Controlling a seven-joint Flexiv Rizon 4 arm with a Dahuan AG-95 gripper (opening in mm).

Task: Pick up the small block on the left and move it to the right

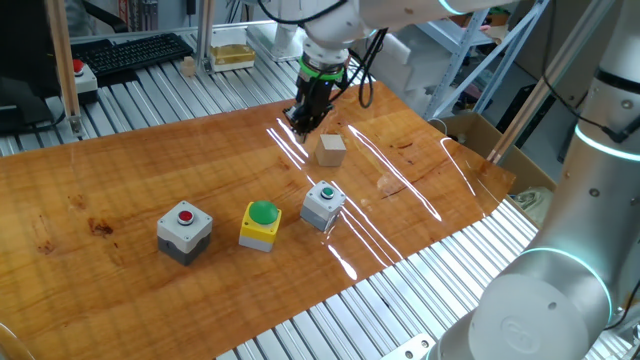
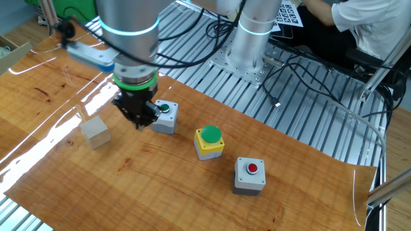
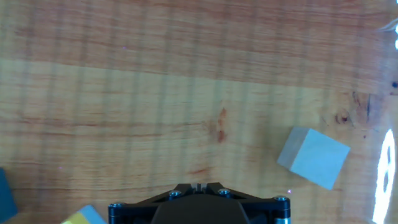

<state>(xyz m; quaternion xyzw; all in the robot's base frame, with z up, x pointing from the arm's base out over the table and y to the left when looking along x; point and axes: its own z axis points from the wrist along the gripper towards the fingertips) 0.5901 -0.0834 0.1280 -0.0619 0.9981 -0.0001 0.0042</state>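
Boxes line the glossy wooden surface (image 1: 150, 170): red-button grey box (image 1: 185, 231), yellow box (image 1: 260, 225) with green dome, green-button grey box (image 1: 323, 203). Block (image 1: 332, 149), a plain pale cube, sits free just beyond. Hand (image 1: 303, 123) hovers beside it, fingers pressed together, empty.

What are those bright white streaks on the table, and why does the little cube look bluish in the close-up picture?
In one fixed view, the streaks are glare on the glossy wooden table, right beside the small block. In the other fixed view, similar glare sits around the block. In the hand view the block looks greyish-blue and soft, seemingly a colour cast; a white flare marks the right edge.
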